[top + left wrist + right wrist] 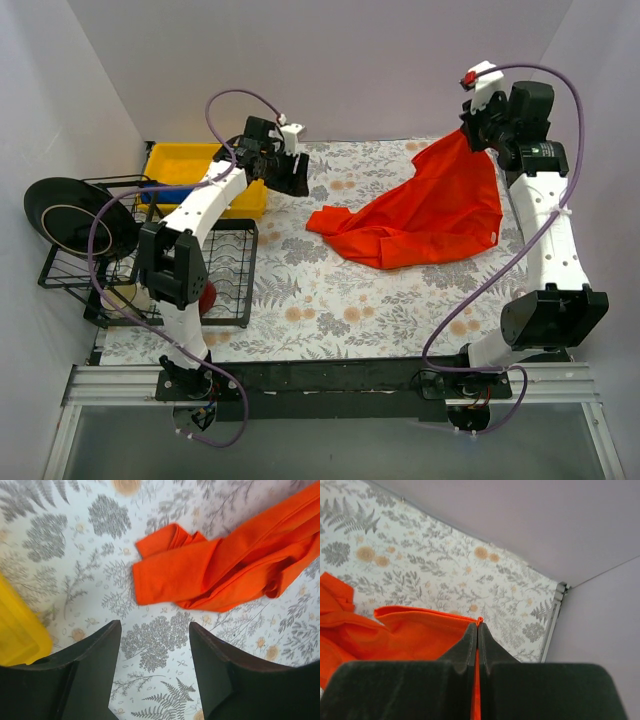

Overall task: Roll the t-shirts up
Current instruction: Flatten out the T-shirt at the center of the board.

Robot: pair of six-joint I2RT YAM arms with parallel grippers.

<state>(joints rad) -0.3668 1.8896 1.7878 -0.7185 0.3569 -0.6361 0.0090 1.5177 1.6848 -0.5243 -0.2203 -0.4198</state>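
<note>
Our right gripper (pixel 478 128) pinches a corner of the orange-red t-shirt (pixel 430 210) tight, holding it above the floral table (pixel 330 300) at far right. We see the cloth drape diagonally — long axis running from that raised corner down to a folded end pointing left, just beyond the parted, empty jaws of our left gripper (pixel 155 630).

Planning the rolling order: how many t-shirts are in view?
1: the orange t-shirt, far right, one edge pinched in the right gripper. A blue patch inside the yellow bin may be another, mostly hidden.
</note>
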